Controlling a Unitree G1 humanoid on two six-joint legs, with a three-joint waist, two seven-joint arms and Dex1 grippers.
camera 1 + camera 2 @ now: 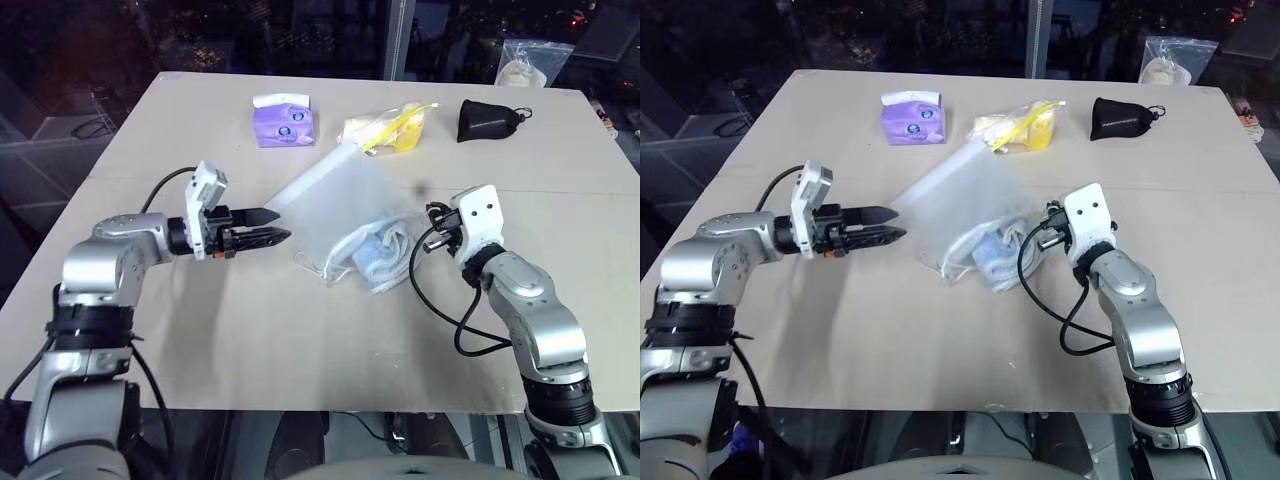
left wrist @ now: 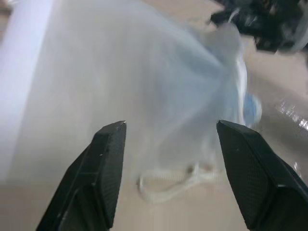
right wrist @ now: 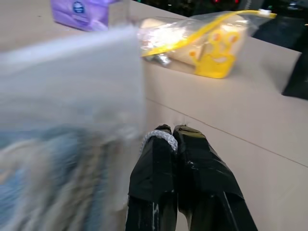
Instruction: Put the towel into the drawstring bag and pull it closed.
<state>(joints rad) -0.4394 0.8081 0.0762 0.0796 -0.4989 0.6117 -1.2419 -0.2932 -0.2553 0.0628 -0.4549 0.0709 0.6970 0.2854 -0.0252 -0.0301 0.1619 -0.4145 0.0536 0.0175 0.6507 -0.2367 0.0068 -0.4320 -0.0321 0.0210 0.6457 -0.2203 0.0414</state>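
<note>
The translucent white drawstring bag (image 1: 340, 200) lies slack in the middle of the table, and the light-blue towel (image 1: 378, 252) shows through its fabric at the near right end. A loop of white cord (image 1: 315, 268) lies on the table by its near edge. My left gripper (image 1: 272, 227) is just left of the bag, pointing at it, open with nothing between its fingers. My right gripper (image 1: 432, 228) is at the bag's right side. In the right wrist view it is shut on the white drawstring cord (image 3: 159, 138).
Along the far side of the table (image 1: 200, 330) lie a purple tissue pack (image 1: 284, 121), a clear plastic bag with yellow contents (image 1: 390, 128) and a small black pouch (image 1: 487, 119). Another clear bag (image 1: 525, 62) sits beyond the far right corner.
</note>
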